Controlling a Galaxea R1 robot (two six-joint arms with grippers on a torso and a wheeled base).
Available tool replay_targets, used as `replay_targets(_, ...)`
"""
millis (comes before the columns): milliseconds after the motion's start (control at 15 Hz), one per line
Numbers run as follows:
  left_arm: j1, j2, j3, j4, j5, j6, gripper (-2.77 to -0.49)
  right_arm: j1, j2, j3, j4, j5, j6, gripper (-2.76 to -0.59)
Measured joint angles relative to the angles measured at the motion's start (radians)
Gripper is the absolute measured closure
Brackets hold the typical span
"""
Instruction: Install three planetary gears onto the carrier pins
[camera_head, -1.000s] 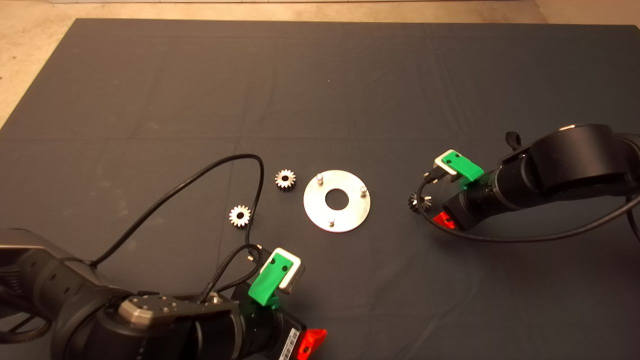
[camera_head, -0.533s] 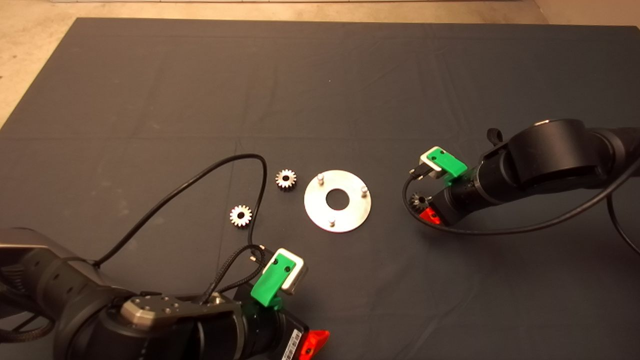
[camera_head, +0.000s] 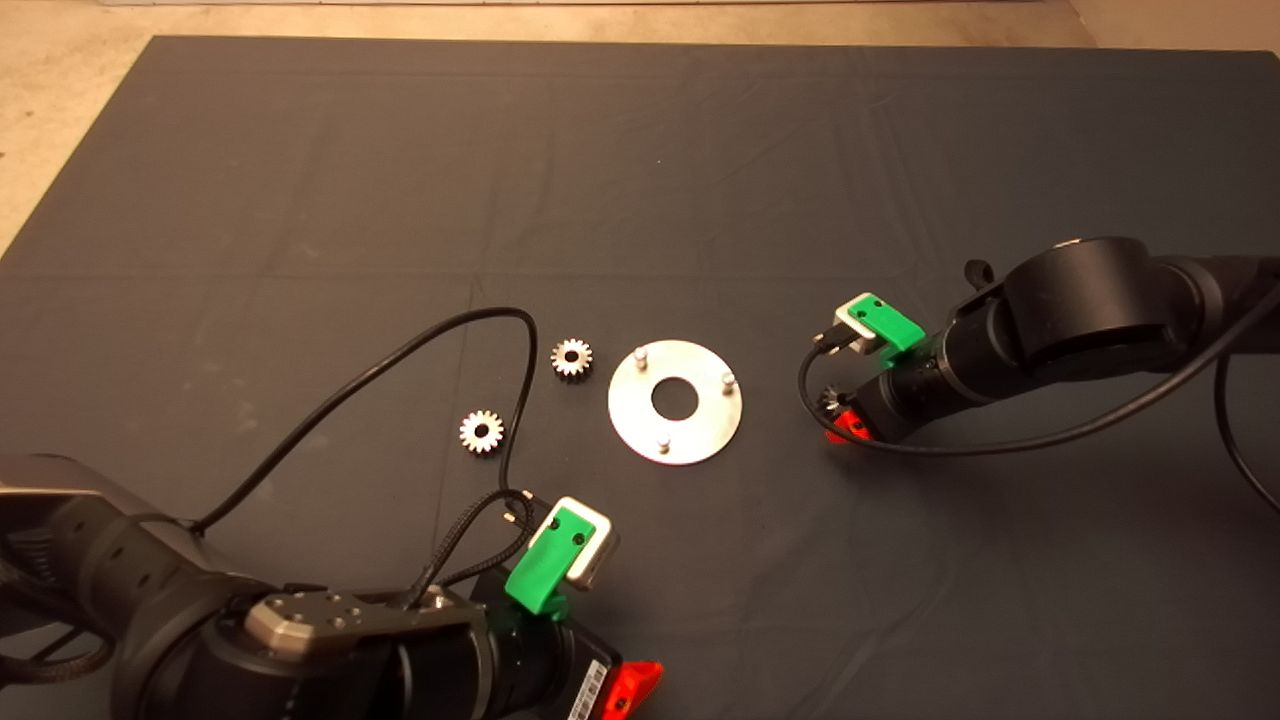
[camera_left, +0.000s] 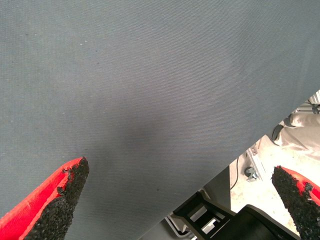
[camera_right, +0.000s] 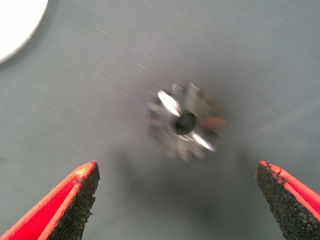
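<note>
One gear (camera_right: 184, 122) lies flat dead ahead of the right gripper (camera_right: 177, 200), at the disc's (camera_head: 675, 401) 3 o'clock; fingers wide, empty. Left gripper (camera_left: 182, 200) parked, open.

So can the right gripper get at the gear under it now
Probably yes. The right gripper is open, its fingers are still short of the gear, which lies flat on the mat, and nothing sits between them.
</note>
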Motion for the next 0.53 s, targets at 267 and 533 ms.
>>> replay_targets(267,0.000,0.002,0.000,0.000,0.000,0.000,-2.64,-0.018,0.002,-0.048,0.000,0.038,-0.003,-2.34)
replay_targets(533,0.000,0.002,0.000,0.001,0.000,0.000,-2.64,-0.021,0.003,-0.051,0.000,0.041,-0.004,-2.34)
